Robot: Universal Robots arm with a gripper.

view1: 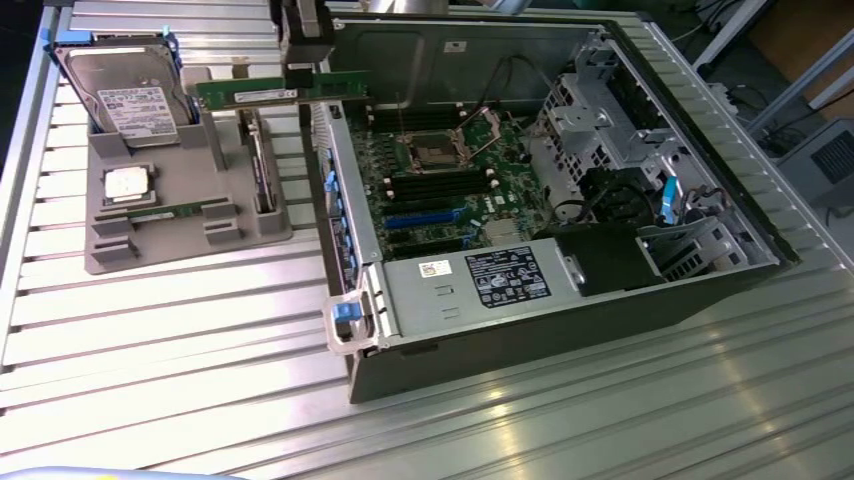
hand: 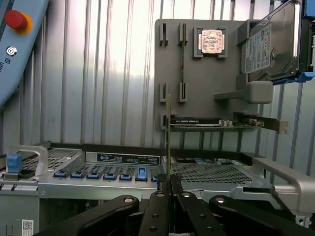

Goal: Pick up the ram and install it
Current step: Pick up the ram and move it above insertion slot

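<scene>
**Gripper** (view1: 304, 85): clenched on the ram, jaws pinching the flat faces near the middle of its length.

**Ram** (view1: 247, 92): a long, thin green stick, held clear in the air with its long edge level. It hung over the gap between the tray and the near wall of the computer case, and touched neither. In the wrist view it appeared edge-on as a narrow upright line rising from between the fingertips.
- Handling, as judged: light and stiff, but brittle if bent.
- Handling, as judged: the contact edge and the chips are best left untouched.
- Handling, as judged: a central hold on the two faces suits it, because both ends stay free.

**Computer case** (view1: 467, 360): lay open on its side just beside the ram, with the motherboard (view1: 447, 175) exposed inside.

**Tray** (view1: 187, 235): grey and slotted, on the exterior view's left of the case. It carried:
- a hard drive (view1: 127, 95), stood upright;
- a processor chip (view1: 127, 185), lying flat;
- an expansion card (view1: 260, 165), on edge in a slot.

**Counter** (view1: 160, 330): ribbed metal, bearing the tray and the case.
</scene>
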